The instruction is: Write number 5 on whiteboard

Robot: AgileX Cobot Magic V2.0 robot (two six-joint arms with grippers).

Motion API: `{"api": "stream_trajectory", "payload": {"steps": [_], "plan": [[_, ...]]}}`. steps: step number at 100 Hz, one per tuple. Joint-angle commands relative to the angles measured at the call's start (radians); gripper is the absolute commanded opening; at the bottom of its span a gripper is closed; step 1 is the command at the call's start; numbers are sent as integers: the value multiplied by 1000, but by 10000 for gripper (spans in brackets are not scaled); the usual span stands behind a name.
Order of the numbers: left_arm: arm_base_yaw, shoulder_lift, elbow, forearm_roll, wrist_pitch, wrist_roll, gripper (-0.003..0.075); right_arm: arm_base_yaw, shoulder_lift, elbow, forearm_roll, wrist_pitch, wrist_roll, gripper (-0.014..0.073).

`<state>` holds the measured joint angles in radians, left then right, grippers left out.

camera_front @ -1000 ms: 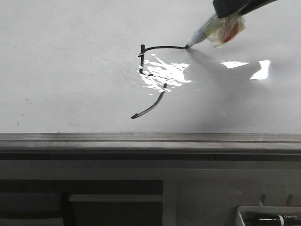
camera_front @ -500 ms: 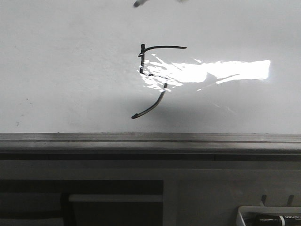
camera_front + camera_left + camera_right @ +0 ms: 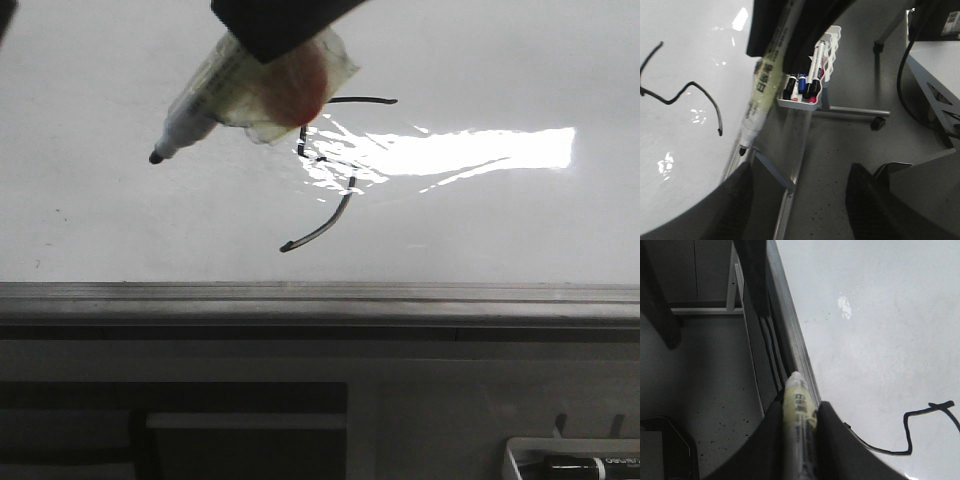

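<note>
The whiteboard (image 3: 120, 220) fills the upper part of the front view. The number 5 (image 3: 325, 215) is drawn on it in thin black strokes: a top bar, a short vertical partly lost in glare, and a curved tail. My right gripper (image 3: 280, 20) is shut on a tape-wrapped marker (image 3: 250, 95). It holds the marker close to the camera, over the upper left of the 5. The black tip (image 3: 155, 157) points left and appears to be off the board. The right wrist view shows its fingers (image 3: 832, 440) clamped on the marker (image 3: 799, 410). My left gripper (image 3: 801, 170) is open and empty.
A grey metal edge strip (image 3: 320, 295) runs along the board's near side. A white wire tray (image 3: 570, 460) at the lower right holds a black marker. In the left wrist view it (image 3: 810, 75) holds several markers. The floor and a stand's legs (image 3: 850, 112) lie beyond.
The marker left the right end of the top bar, went out of view upward, and is now back left of the 5, nearer the camera. The glare patch widened.
</note>
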<state>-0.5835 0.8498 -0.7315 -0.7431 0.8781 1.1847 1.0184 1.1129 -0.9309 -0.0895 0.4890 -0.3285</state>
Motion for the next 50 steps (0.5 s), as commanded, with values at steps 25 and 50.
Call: {"api": "stream_trajectory", "payload": {"steps": [25,50], "plan": [[-147,121,-34,-51,-131,3,384,2,-16,105,11,-143,-15,-43],[-172,144,-34,-34,-194,3,385,4,-38,106,35,-229,-15,-69]]}}
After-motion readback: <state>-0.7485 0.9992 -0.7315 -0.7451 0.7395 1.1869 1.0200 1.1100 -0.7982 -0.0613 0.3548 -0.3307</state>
